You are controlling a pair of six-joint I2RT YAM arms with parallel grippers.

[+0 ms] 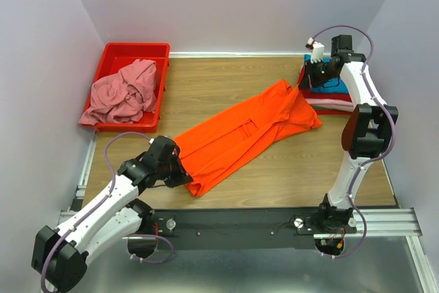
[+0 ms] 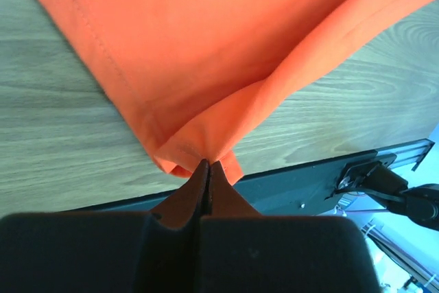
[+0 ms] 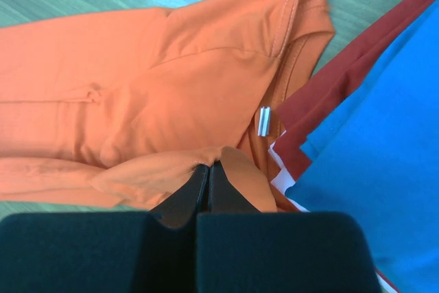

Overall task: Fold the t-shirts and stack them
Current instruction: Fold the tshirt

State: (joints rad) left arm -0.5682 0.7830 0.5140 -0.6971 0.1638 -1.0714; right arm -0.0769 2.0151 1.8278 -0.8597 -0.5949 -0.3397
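Observation:
A bright orange t-shirt [image 1: 240,135] lies stretched diagonally across the wooden table. My left gripper [image 1: 184,178] is shut on its near hem corner [image 2: 199,156] at the front left. My right gripper [image 1: 302,86] is shut on the shirt's far end [image 3: 206,159] at the back right, lifting it a little. A stack of folded shirts [image 1: 329,95], teal blue on top of red and pale pink, lies right beside the right gripper; it also shows in the right wrist view [image 3: 370,135]. A dusty pink shirt [image 1: 123,94] lies crumpled in the red bin.
The red plastic bin [image 1: 134,51] stands at the back left corner. Grey walls close in the table on three sides. A black rail [image 1: 240,221] runs along the near edge, also seen in the left wrist view [image 2: 309,186].

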